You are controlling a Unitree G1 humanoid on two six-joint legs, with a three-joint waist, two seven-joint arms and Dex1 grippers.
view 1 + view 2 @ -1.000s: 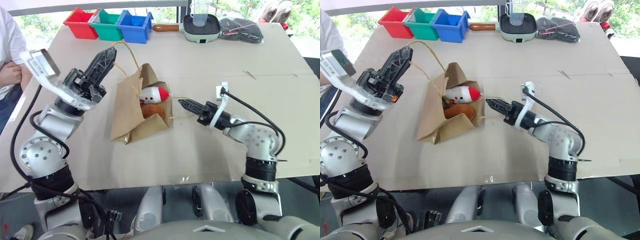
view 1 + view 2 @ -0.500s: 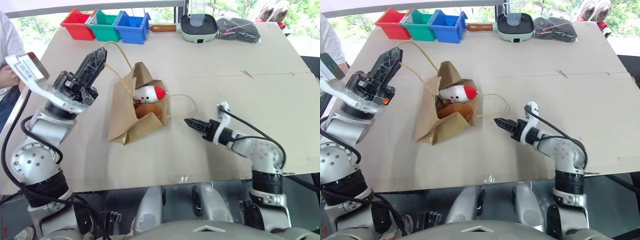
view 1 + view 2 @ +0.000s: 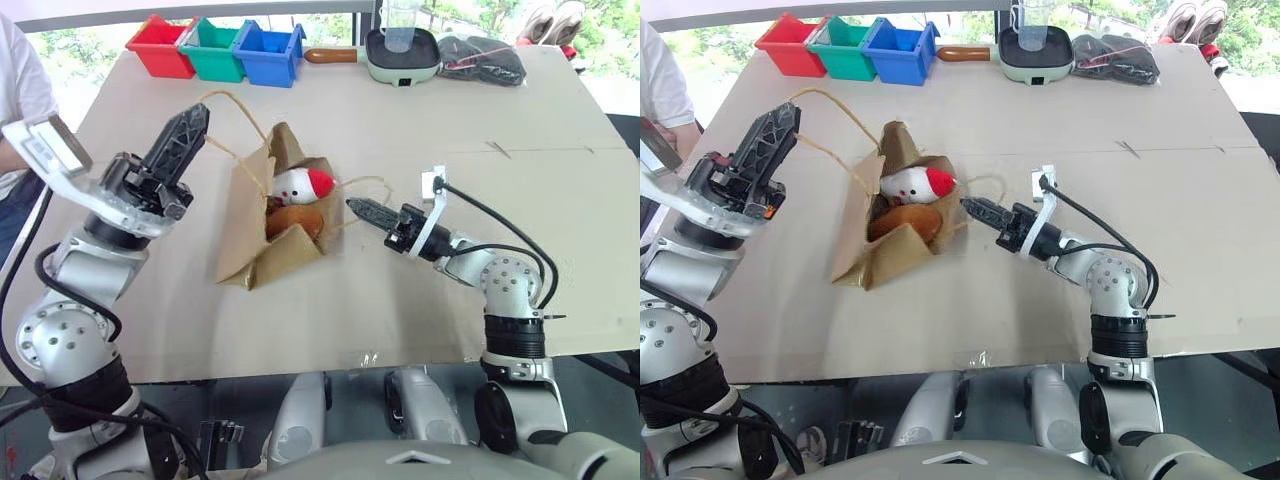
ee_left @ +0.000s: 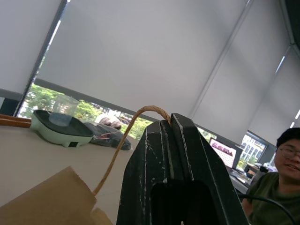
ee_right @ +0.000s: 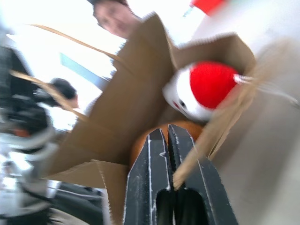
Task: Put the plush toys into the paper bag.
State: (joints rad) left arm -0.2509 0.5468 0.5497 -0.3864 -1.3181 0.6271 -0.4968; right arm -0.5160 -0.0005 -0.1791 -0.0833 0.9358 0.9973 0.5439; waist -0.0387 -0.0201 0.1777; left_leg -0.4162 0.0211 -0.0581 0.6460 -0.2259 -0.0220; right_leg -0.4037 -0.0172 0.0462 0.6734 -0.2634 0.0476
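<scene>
The brown paper bag (image 3: 250, 235) lies on the table with its mouth toward my right gripper. Both plush toys sit in the mouth: the white one with a red tip (image 3: 303, 185) above the orange-brown one (image 3: 292, 221). My left gripper (image 3: 197, 115) is raised left of the bag, shut on one twisted handle loop (image 4: 140, 112), which it holds taut. At the bag's mouth, my right gripper (image 3: 352, 205) is shut, and the other handle strand (image 5: 220, 126) runs in between its fingers.
Red (image 3: 163, 45), green (image 3: 215, 45) and blue (image 3: 270, 50) bins line the far edge. Beside them stand a pale green pan (image 3: 400, 55) holding a clear cup and a dark pouch (image 3: 480, 58). A person (image 3: 20, 90) stands at the table's left side.
The right gripper pulled back from the bag toward the front edge, then came up to the bag's mouth and shut on the loose handle. The left gripper kept its hold.
</scene>
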